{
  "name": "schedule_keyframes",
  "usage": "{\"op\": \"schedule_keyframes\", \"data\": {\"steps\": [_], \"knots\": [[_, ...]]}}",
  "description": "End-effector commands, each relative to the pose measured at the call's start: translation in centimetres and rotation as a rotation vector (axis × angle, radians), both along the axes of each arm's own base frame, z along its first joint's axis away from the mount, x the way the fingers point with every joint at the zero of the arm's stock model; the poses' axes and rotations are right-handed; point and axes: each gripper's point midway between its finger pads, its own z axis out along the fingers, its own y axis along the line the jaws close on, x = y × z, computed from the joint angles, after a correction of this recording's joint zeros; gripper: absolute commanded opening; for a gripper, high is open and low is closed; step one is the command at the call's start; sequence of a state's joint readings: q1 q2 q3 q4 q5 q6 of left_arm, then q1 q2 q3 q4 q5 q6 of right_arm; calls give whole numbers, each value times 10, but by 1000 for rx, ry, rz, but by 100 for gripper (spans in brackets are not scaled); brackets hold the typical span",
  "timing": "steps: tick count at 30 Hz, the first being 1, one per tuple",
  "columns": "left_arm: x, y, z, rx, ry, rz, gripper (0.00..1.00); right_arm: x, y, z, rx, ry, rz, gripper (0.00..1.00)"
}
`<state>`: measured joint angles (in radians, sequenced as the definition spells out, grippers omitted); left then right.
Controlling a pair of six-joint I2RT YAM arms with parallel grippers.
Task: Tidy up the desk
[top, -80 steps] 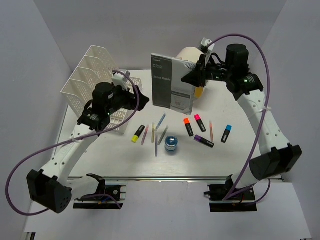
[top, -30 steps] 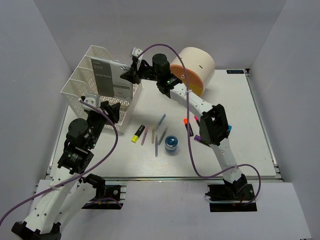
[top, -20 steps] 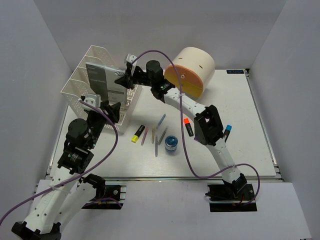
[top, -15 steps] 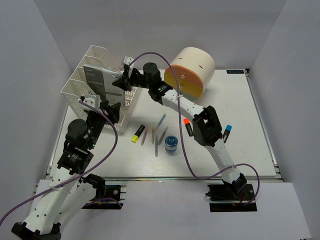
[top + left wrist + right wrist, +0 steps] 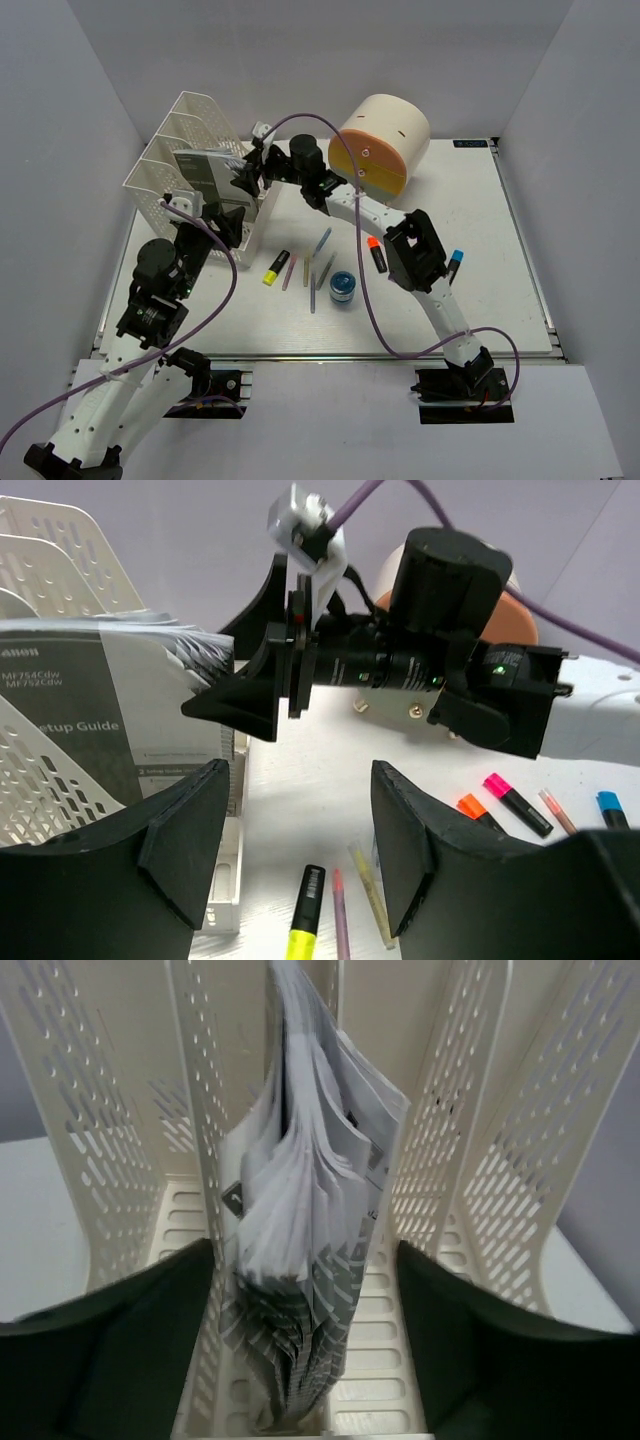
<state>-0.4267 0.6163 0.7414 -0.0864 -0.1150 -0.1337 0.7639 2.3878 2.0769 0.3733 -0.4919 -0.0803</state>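
The white desk (image 5: 480, 220) carries a white mesh file rack (image 5: 175, 135) at its back left. A grey and white Setup Guide booklet (image 5: 200, 172) stands in one rack slot, its pages splayed (image 5: 310, 1210). My right gripper (image 5: 248, 172) reaches over the rack's open side, open; its fingers straddle the booklet's edge without touching it (image 5: 305, 1360). My left gripper (image 5: 222, 212) hovers open just in front of the rack, holding nothing (image 5: 300, 820). Below it lie a yellow highlighter (image 5: 305, 915) and thin pens.
A cream cylindrical drawer unit (image 5: 380, 140) with orange front stands at the back centre. Loose on the desk are a yellow highlighter (image 5: 275, 268), several thin pens (image 5: 312, 270), a blue round tin (image 5: 342, 286), an orange highlighter (image 5: 377, 252) and a blue one (image 5: 454, 265).
My right arm carried the booklet from the centre into the rack slot, then its jaws opened and let it go. My left gripper narrowed slightly and edged toward the rack.
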Motion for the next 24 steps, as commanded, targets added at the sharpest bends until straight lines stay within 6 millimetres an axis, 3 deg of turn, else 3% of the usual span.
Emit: {"op": "schedule_keyframes", "data": {"steps": [1,2,4,6,9,10,12,13,14,15,16,17,18,19,20,21,22,23,24], "knots": [[-2,-2,0,-11,-12,-17,69,-2,-19,92,123,-164,-28,83],[-2,-3,0,-10,-14,-25,70,-3,-25,103,125,-177,-33,89],[-2,-5,0,-8,-18,-32,71,-2,-34,113,120,-178,-49,89],[-1,-6,-3,-6,-16,-40,74,-3,-49,138,125,-189,-86,89],[-3,-15,-4,-2,-21,-81,77,3,-85,162,79,-162,-175,89],[-4,-22,-8,-2,-14,-118,77,-4,-99,186,76,-187,-192,89],[-3,-36,-15,5,6,-188,77,-10,-123,177,-28,-119,-203,89],[-3,-43,-17,0,22,-220,77,-18,-132,182,-54,-115,-197,89],[-1,-57,-21,-1,35,-286,76,-27,-156,187,-89,-79,-206,87],[-1,-65,-22,-5,50,-327,74,-34,-165,189,-100,-51,-208,83],[0,-73,-25,-20,76,-362,68,-49,-183,209,-75,-38,-215,78],[2,-81,-18,-27,68,-399,64,-53,-195,195,-97,19,-214,62],[5,-95,-28,-19,113,-464,60,-56,-210,193,-100,58,-226,49],[8,-101,-29,-37,136,-486,56,-69,-231,209,-70,54,-248,33],[10,-108,-19,-51,129,-518,44,-78,-236,189,-86,117,-229,21],[9,-117,-17,-59,142,-568,38,-84,-245,188,-89,129,-231,4],[19,-125,-29,-74,205,-585,31,-93,-266,194,-86,134,-246,0],[23,-131,-15,-89,189,-608,20,-98,-272,182,-101,174,-246,0],[25,-138,-16,-103,209,-638,18,-103,-278,178,-108,194,-248,0]]}}
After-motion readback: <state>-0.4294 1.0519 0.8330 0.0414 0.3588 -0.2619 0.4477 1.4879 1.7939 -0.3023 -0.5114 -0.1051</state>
